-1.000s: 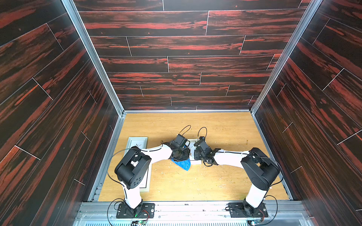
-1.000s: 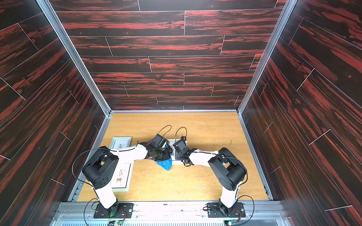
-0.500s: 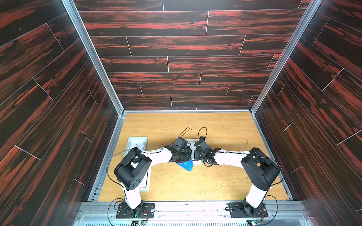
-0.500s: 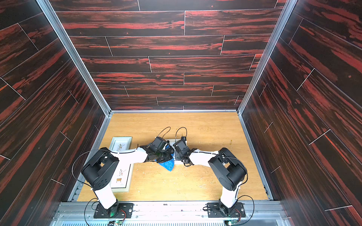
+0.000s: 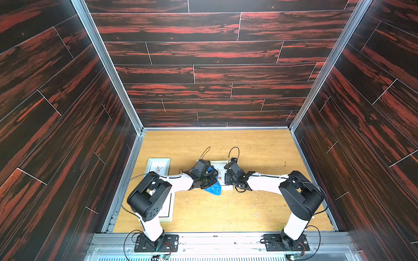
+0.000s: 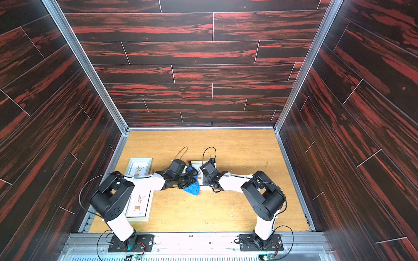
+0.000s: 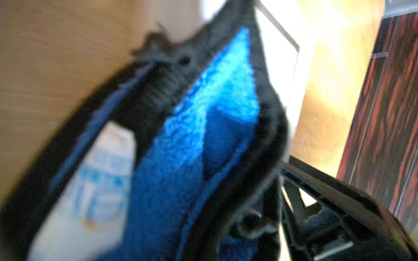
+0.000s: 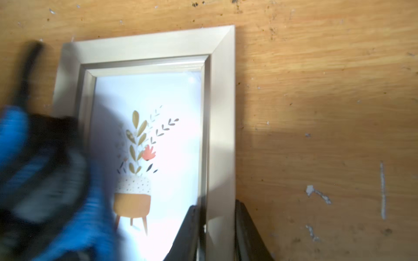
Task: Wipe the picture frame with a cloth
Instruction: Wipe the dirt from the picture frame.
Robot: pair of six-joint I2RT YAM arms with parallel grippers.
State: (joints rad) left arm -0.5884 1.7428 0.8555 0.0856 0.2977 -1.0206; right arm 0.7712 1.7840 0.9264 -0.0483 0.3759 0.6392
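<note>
The picture frame [image 8: 222, 113] is silver with a plant print and lies flat mid-table; it also shows in both top views [image 5: 219, 166] [image 6: 195, 165]. My right gripper [image 8: 217, 208] is shut on the frame's side rail, one finger on the glass side and one outside. The bright blue cloth [image 5: 213, 188] with black edging is bunched in my shut left gripper [image 5: 210, 179]. It hangs over the frame's opposite side and lower corner. In the left wrist view the cloth [image 7: 203, 135] fills the middle of the picture, blurred.
Two more framed plant prints lie at the table's left: one near the left wall [image 5: 158, 166], one partly under my left arm [image 6: 138, 205]. Dark wood-pattern walls enclose the tabletop on three sides. A metal rail [image 5: 214, 239] runs along the front.
My left gripper has swung a little to the left, with the cloth still on the frame's near side. The right gripper and the frame have not moved.
</note>
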